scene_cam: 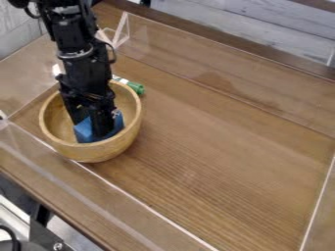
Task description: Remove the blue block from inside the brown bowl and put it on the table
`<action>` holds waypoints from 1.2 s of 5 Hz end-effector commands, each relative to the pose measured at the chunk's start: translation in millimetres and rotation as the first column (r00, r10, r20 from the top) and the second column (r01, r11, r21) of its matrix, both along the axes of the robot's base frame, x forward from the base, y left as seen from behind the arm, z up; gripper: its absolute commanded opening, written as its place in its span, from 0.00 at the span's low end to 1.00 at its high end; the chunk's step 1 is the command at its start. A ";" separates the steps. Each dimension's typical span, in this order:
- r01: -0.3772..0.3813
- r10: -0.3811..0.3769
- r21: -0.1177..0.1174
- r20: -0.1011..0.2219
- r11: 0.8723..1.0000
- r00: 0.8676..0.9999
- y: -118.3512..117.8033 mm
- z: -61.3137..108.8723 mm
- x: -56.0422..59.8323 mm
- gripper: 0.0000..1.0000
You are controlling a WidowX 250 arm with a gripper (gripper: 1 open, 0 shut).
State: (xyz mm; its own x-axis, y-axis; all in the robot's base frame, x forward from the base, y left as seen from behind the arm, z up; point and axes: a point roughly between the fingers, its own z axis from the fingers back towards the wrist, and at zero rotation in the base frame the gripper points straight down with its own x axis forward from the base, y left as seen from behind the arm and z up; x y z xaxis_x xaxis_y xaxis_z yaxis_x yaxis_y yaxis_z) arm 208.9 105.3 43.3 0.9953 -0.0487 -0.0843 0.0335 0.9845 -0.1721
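Camera view: we count one brown bowl (86, 137) at left of frame on the surface (222, 147), one blue block (89, 127) inside it, the pincer (94, 125) clenched on it. One green-capped marker (129, 88) lies just behind the bowl.

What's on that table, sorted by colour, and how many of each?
Blue: 1, the block
Tan: 1, the bowl
Green and white: 1, the marker behind the bowl
Total: 3
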 end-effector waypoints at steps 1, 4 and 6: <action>-0.015 0.015 0.010 0.029 1.000 0.999 4.5 7.3 4.0 0.00; -0.035 0.036 -0.007 0.042 0.999 0.998 4.1 16.4 6.2 0.00; -0.048 0.048 -0.016 0.047 0.999 0.998 4.0 22.5 6.7 0.00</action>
